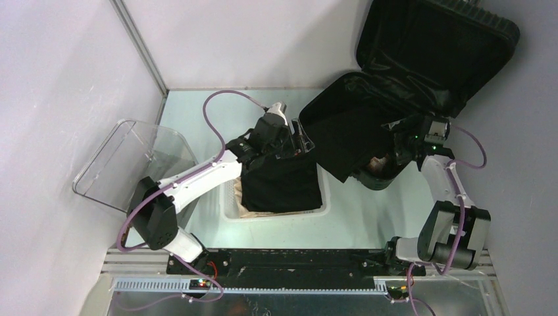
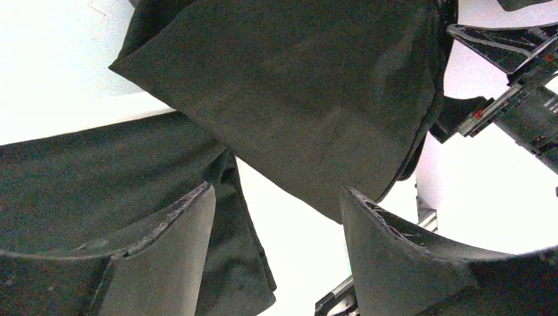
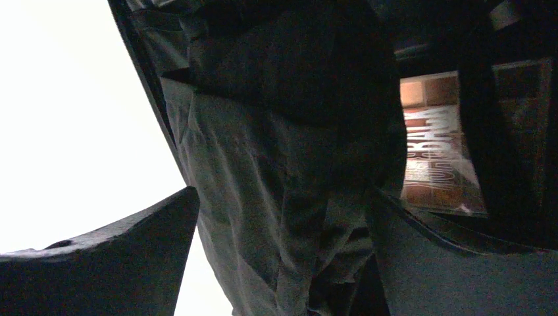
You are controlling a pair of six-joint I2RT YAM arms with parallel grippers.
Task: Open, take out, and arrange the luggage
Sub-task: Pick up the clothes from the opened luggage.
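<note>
The luggage [image 1: 434, 46], a black ribbed hard-shell suitcase, is seen lying open at the far right of the table [image 1: 368, 210], its lid propped up against the back wall and its black lining exposed. A clear plastic bin [image 1: 125, 164] is set tilted at the left side. A white perforated basket [image 1: 276, 215] is placed near the middle, just beside the suitcase's near-left edge. One black garment [image 1: 349, 138] is draped out of the suitcase over its rim toward the basket, and a second black garment [image 1: 279, 187] is laid inside the basket. The left gripper [image 2: 276, 191] is held over the basket's far edge with its jaws apart and nothing gripped. The right gripper [image 3: 286, 194] is positioned at the suitcase's near rim with its jaws spread wide; loose cloth is seen hanging in the gap, unpinched. A brown printed item [image 3: 437, 151] with white lettering is glimpsed inside the suitcase.
</note>
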